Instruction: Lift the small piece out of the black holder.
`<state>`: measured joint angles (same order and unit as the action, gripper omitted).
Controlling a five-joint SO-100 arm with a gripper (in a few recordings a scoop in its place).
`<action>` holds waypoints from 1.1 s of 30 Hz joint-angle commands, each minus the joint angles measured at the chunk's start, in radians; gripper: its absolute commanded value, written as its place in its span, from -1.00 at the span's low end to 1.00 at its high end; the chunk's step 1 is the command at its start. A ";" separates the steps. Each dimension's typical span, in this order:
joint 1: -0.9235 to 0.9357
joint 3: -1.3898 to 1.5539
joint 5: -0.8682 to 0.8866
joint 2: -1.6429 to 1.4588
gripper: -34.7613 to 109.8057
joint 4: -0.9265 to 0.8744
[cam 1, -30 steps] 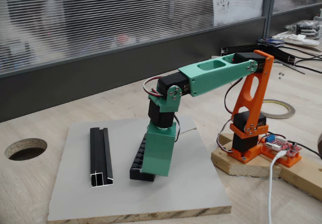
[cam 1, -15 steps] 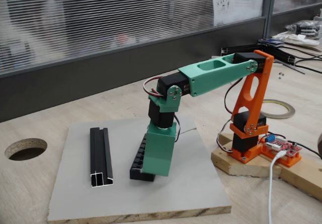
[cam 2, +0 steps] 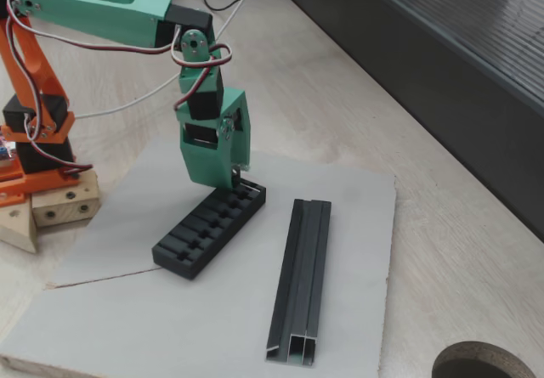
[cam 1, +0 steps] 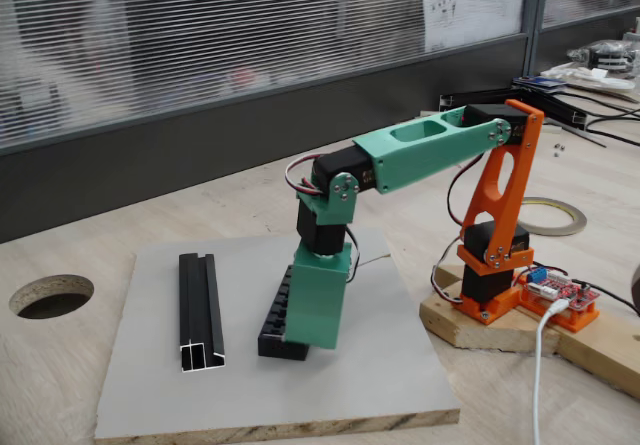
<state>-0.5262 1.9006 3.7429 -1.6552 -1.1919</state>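
The black holder [cam 2: 206, 226] [cam 1: 275, 317] lies on a grey board, a short slotted block. My green gripper [cam 2: 235, 177] [cam 1: 312, 337] points straight down over the holder's far end, its tips just above the last slots. The jaws stand part open. A tiny dark-grey bit, the small piece [cam 2: 235, 173], shows at the tips, right at the holder. In the fixed view from the front the gripper body hides the piece and much of the holder.
A longer black channel rail [cam 2: 300, 280] [cam 1: 200, 310] lies beside the holder on the grey board [cam 2: 357, 225]. The orange arm base [cam 1: 495, 265] stands on a wooden block to one side. A round hole [cam 1: 52, 295] is cut in the tabletop.
The gripper has moved very slightly over the holder's end, and the elbow has shifted a little. The holder and the rail have not moved.
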 commanded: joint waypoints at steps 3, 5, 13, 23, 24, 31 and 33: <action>0.015 0.006 0.000 -0.005 -0.02 -0.008; 0.014 0.009 0.000 -0.005 -0.02 -0.008; 0.005 0.003 0.000 -0.005 -0.02 -0.008; 0.005 0.002 0.000 -0.005 -0.02 -0.008; 0.005 0.002 0.000 -0.005 -0.02 -0.008; 0.005 0.002 0.000 -0.005 -0.02 -0.008; 0.003 0.000 0.000 -0.005 -0.02 -0.008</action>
<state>-0.5123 1.9037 3.7429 -1.6552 -1.1919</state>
